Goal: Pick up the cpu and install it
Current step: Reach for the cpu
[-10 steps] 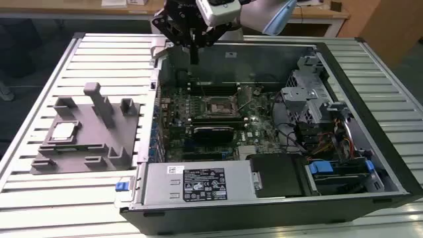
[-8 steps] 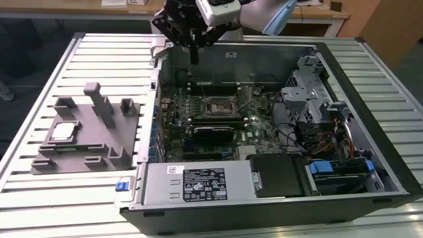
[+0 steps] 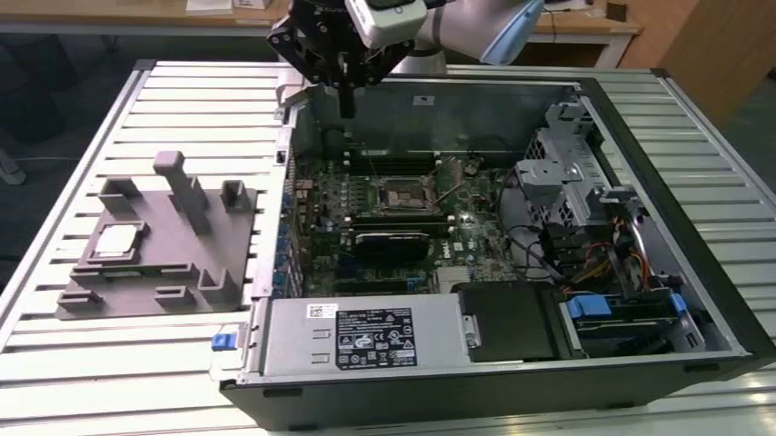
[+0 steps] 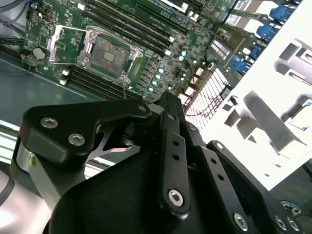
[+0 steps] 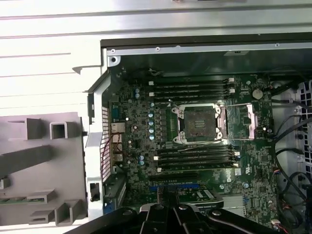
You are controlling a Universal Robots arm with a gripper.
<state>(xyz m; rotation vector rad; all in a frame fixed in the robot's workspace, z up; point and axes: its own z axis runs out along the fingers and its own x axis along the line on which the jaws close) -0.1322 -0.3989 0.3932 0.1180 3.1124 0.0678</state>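
The gripper (image 3: 348, 111) hung over the inside of the open computer case (image 3: 497, 118), toward the case's back corner on the exterior view's left. Its two fingers were pressed together and nothing was between them. The cpu (image 3: 115, 242) was not in the case. It lay flat on the grey tray (image 3: 182, 268), which stood on the slatted table (image 3: 73, 363) just outside the case, beside the side wall on the exterior view's left and well apart from the gripper. Inside the case, about in the middle of the green motherboard (image 5: 141, 141), the socket (image 5: 198, 123) was open, with its metal frame (image 5: 242, 120) folded back beside it and the dark square bare. At the front of the case sat the grey power supply (image 3: 363, 336).
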